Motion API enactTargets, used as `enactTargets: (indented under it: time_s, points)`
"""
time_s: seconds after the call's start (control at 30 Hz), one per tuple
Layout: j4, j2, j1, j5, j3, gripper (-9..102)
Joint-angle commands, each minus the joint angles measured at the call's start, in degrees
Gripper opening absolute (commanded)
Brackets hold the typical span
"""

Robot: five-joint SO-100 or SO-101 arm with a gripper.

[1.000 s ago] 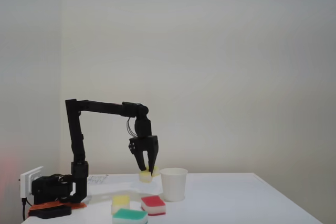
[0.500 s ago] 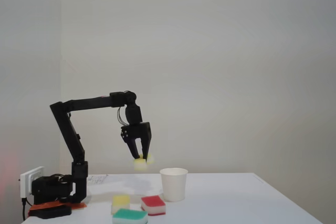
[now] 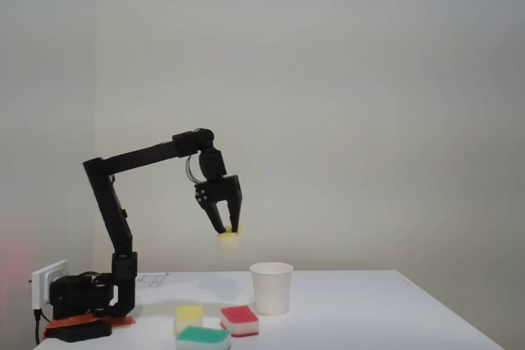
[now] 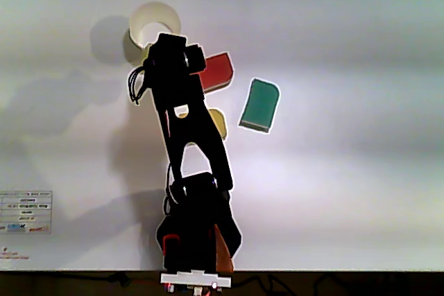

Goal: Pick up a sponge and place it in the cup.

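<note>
Fixed view has the sponge [image 3: 229,240] pinched between the gripper [image 3: 227,230] fingers, hanging in the air well above the table [image 3: 369,309], up and left of the cup [image 3: 271,287]. Down front sit a yellow sponge [image 3: 189,316], red-topped sponge [image 3: 239,320] and green-topped sponge [image 3: 203,337].

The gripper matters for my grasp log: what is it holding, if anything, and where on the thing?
The gripper holds a pale-yellow sponge in the air, pinched at its upper part between the fingertips, left of and above the white paper cup.
</note>
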Motion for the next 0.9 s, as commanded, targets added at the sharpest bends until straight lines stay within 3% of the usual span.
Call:
enactTargets:
  time_s: [0.0, 0.5, 0.87]
  points:
    - [0.97, -1.32, -0.44, -0.97, -5.71, 0]
    - [-0.79, -20.83, -0.35, -0.09, -25.14, 0]
    - [-3.43, -28.39, 0.26, -2.20, -30.76, 0]
